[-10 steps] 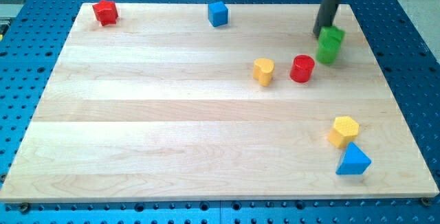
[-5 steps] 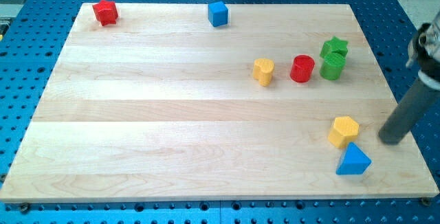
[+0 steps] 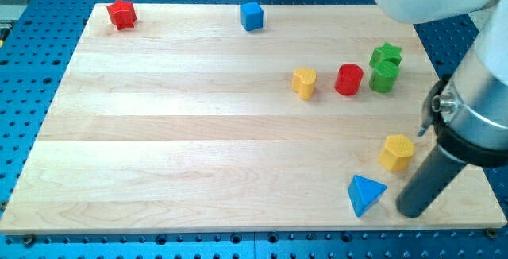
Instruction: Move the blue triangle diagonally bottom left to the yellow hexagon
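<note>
The blue triangle [image 3: 365,194] lies near the board's bottom right, below and left of the yellow hexagon [image 3: 397,152], a small gap apart. My tip [image 3: 411,211] rests on the board just right of the triangle and slightly lower, below the hexagon. The dark rod rises up and right from there to the white arm body filling the view's top right corner.
A yellow heart [image 3: 304,82], a red cylinder [image 3: 348,79], a green cylinder [image 3: 383,77] and a green star [image 3: 386,54] sit at mid right. A blue cube [image 3: 252,15] and a red star [image 3: 121,13] lie along the top edge. The board's bottom edge [image 3: 238,229] is close to the triangle.
My tip swept from the green blocks down the right side to the bottom right. The blue triangle slid left and turned, now lying below left of the yellow hexagon.
</note>
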